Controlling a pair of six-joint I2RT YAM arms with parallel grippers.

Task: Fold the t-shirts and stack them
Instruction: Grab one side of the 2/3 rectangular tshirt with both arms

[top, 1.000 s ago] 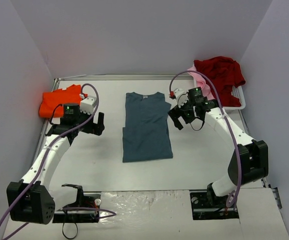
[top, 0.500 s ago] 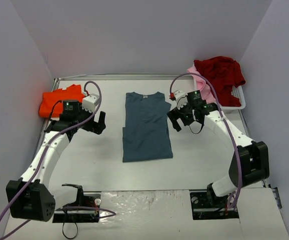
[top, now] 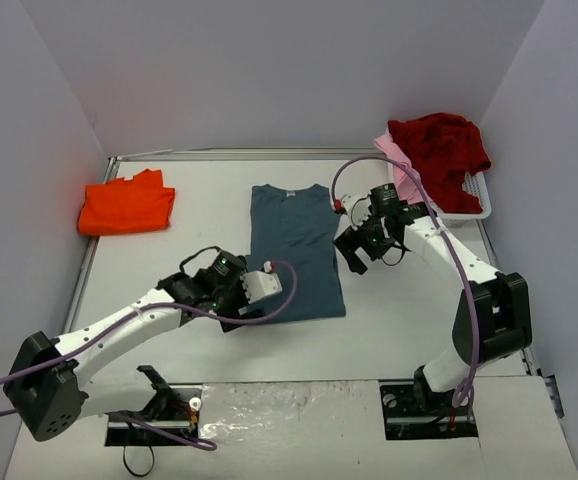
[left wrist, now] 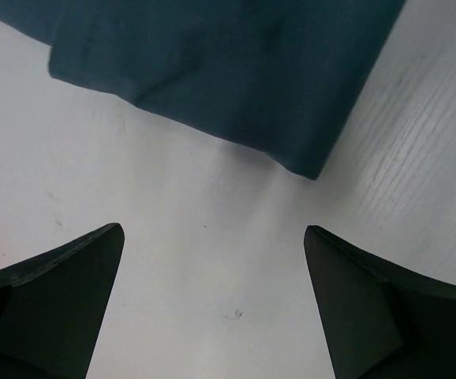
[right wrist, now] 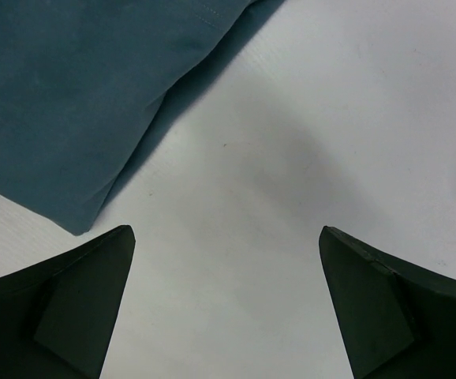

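A white basket point(top: 475, 203) sits at the far right corner of the table point(top: 399, 300), well apart from the left arm. Nothing lies between either gripper and the blue-grey shirt point(top: 294, 245), which is spread flat mid-table with its collar at the far end.

An orange shirt point(top: 127, 205) lies folded at the far left. A dark red shirt point(top: 439, 145) is heaped over the basket, hiding most of it. Only an edge of a pink shirt point(top: 394, 160) shows beneath the red one, crossed by the right arm's purple cable point(top: 414, 180).

From above, the left wrist covers the blue-grey shirt's near left corner.

The left gripper point(left wrist: 212, 229) has swung away from the orange shirt and now hangs over bare table just beside that corner, jaws spread wide and holding nothing. The right gripper point(right wrist: 226, 229) has edged closer to the shirt's right side, near the sleeve, and is equally wide and empty.
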